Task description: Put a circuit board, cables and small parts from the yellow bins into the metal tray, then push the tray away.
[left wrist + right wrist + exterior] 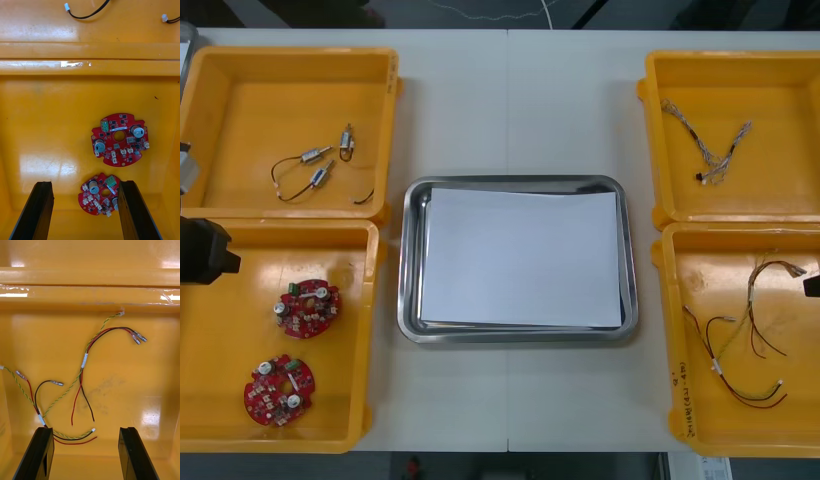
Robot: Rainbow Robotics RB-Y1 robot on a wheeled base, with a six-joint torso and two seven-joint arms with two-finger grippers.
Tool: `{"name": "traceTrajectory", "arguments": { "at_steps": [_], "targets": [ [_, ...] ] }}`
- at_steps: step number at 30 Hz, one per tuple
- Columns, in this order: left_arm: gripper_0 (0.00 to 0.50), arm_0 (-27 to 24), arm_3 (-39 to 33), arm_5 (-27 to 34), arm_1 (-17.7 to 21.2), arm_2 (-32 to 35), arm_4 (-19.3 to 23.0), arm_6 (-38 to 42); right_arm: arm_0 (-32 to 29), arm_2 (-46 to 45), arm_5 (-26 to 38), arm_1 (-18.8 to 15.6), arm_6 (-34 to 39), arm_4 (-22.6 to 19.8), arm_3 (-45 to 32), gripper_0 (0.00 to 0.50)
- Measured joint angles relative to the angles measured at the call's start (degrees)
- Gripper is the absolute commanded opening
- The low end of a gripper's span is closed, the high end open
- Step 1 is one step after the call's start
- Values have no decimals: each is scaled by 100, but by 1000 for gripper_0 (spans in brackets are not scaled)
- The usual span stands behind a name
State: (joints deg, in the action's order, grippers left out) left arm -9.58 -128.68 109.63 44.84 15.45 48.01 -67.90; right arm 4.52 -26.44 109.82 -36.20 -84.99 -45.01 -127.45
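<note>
Two round red circuit boards [308, 308] [280, 388] lie in the near left yellow bin [220, 340]. My left gripper [86, 213] hovers open over that bin; one board [100, 194] lies well below its fingertips and the other board [120, 139] lies just beyond. My right gripper [85, 453] hangs open above the near right yellow bin [790, 420], with the red and yellow cables [84, 363] spread ahead of its fingers. The metal tray [412, 260], white inside, sits at the table's centre and holds nothing.
The far left bin [240, 90] holds small metal parts [315, 165] with black cables. A twisted blue and white cable [710, 150] lies in the far right bin [790, 90]. Bare table runs between the bins and beyond the tray.
</note>
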Motion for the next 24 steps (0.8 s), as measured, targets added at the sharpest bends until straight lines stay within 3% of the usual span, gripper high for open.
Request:
{"name": "traceTrajectory", "arguments": {
  "at_steps": [7,13,24],
  "targets": [
    [500,6,4,0,151,0,467,0,-94,0,0,7,235,20,-57,500],
    [500,262,3,0,294,0,581,-164,-100,0,0,173,290,231,-59,500],
    [500,880,-18,-71,602,0,706,-2235,-109,23,0,544,375,401,162,500]
  ]
}}
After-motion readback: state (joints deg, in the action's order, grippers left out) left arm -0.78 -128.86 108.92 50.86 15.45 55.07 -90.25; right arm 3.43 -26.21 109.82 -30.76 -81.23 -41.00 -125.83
